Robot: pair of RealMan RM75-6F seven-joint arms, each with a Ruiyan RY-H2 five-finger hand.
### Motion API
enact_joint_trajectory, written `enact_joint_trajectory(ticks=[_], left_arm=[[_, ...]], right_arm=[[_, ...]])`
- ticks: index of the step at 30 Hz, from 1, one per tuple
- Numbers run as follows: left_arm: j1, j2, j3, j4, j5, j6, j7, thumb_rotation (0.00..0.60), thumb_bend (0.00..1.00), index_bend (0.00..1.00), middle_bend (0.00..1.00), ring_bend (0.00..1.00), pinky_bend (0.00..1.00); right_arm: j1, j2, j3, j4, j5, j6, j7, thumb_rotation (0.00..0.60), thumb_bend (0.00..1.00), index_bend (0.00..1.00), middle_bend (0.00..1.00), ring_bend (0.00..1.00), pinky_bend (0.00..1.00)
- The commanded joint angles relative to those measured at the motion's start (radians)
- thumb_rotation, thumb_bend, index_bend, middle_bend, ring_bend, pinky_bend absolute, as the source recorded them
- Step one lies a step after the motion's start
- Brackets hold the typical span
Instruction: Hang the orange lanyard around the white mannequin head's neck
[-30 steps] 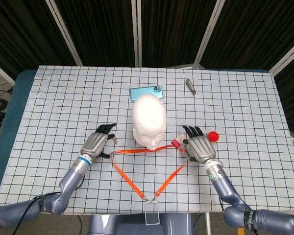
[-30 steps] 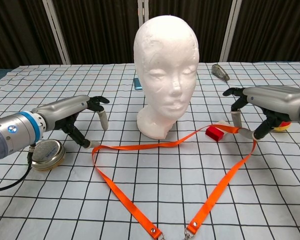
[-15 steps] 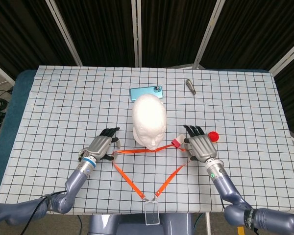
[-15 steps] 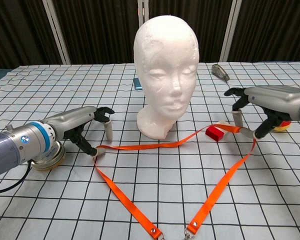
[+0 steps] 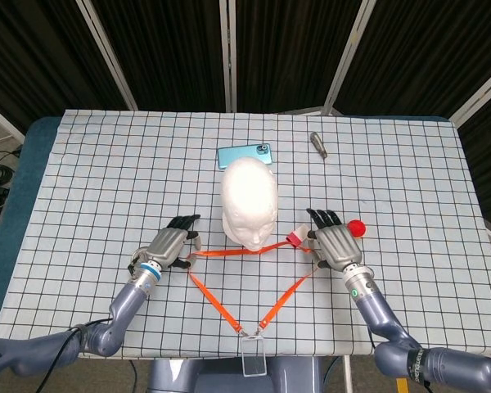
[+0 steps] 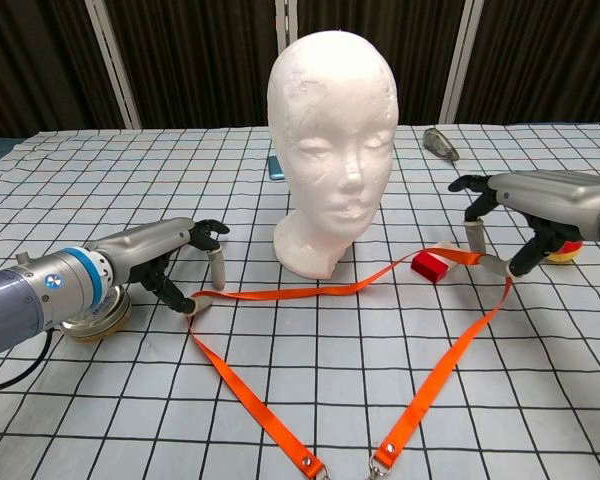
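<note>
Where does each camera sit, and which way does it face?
Head view: high above the near table edge, looking down on mannequin head, orange lanyard, both forearms, left hand and right hand.
Chest view: at chest height above the table, looking slightly down and facing the mannequin's face.
Shared: mannequin, lanyard, both hands.

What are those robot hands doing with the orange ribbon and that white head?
The robot is trying to hang the orange lanyard around the white mannequin head. Right now the lanyard lies on the table in front of the head, not on the neck yet. The left hand is down at the strap's left corner and the right hand at its right corner, fingers at the strap. I cannot tell whether either hand has a proper grip yet.
</note>
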Motion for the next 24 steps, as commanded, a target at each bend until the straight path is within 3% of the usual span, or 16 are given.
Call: enact_joint_trajectory(ticks=[1, 24], left_arm=[[-0.003, -0.001, 0.001, 0.0, -0.006, -0.003, 0.005, 0.6, 0.41, 0.48, 0.0, 0.0, 0.0], [-0.013, -0.016, 0.011, -0.006, -0.036, 0.02, 0.044, 0.6, 0.51, 0.62, 0.0, 0.0, 0.0]], right_arm=[[0.0, 0.0, -0.001, 0.001, -0.001, -0.001, 0.0, 0.6, 0.44, 0.74, 0.03, 0.0, 0.0], [-0.011, 0.012, -0.013, 0.001, -0.05, 0.002, 0.046, 0.6, 0.44, 0.74, 0.04, 0.0, 0.0]])
